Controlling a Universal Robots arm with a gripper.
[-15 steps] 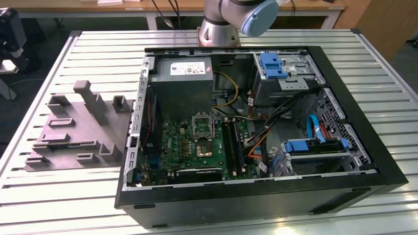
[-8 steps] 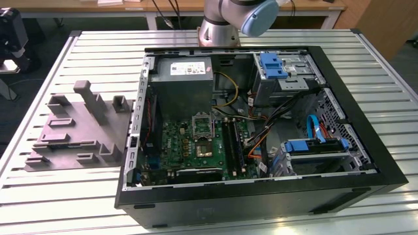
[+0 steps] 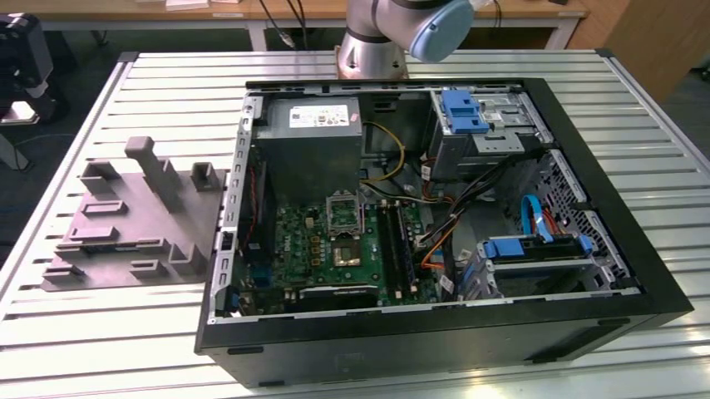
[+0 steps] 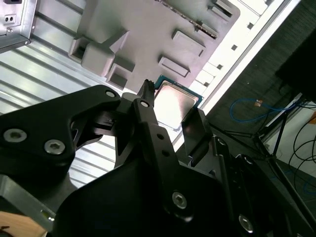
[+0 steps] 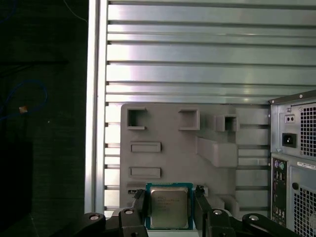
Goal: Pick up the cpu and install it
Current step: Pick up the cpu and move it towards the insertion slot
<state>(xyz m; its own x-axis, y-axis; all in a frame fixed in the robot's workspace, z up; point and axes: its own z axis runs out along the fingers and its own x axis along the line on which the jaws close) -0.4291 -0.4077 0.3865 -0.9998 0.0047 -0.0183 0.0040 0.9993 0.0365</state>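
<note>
black two-finger gripper point(image 5: 170, 193) is pinching the small flat square cpu with silvery metal top and green edge point(image 5: 169, 207), one black finger point(image 5: 139, 206) pressed on each of two opposite edges, so the jaws are closed onto the chip and not spread. second wrist view has the same grip from the side: cpu point(image 4: 177, 101) sits flat between the fingertips of the gripper point(image 4: 173, 98), with one finger point(image 4: 148, 116) in front of its edge. the cpu is up in the air over the large grey moulded plastic tray with raised blocks and rectangular recesses point(image 5: 168, 148), near the tray's edge, not resting on it. tray point(image 4: 148, 34) lies on the silver slatted aluminium table point(image 5: 197, 59). exterior view: tray point(image 3: 122, 241) is on the table point(image 3: 166, 75) at the exterior view's left, just beside the open black desktop computer case point(image 3: 444, 332) lying on its side. inside the case there is a green motherboard point(image 3: 322, 249) with a square metal-framed socket point(image 3: 345, 212), plus a grey power supply box point(image 3: 316, 141) and blue drive brackets point(image 3: 464, 112). grey and light-blue robot arm point(image 3: 388, 33) stands behind the case at the far edge of the table. the perforated rear panel of the case point(image 5: 296, 163) shows in the first wrist view beside the tray.
</note>
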